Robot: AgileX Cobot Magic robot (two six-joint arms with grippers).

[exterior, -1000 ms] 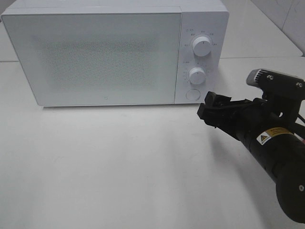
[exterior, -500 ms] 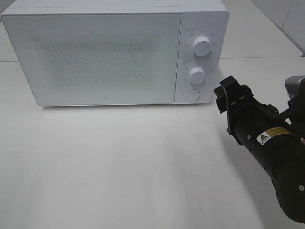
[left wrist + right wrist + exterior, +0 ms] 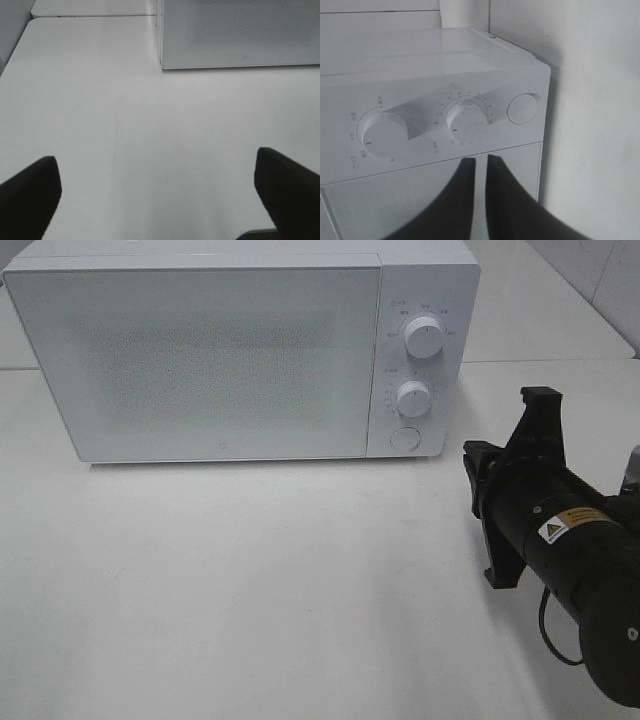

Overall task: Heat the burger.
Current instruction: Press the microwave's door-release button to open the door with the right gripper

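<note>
Bright, flat, washed-out light; faint shadow beneath the microwave (image 3: 200,360); left pincer (image 3: 157,170) seemingly soft-focus.

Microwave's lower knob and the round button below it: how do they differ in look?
The lower knob stands out from the panel; the round button lies almost flat. The knob has a red pointer line and printed marks around it; the button is plain. Both are white and round.

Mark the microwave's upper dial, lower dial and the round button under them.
upper dial (image 3: 424,338): exterior high view, centre of the knob's face.
lower dial (image 3: 413,398): exterior high view, centre of the knob's face.
round button (image 3: 404,438): exterior high view, middle of the flat disc.
</note>
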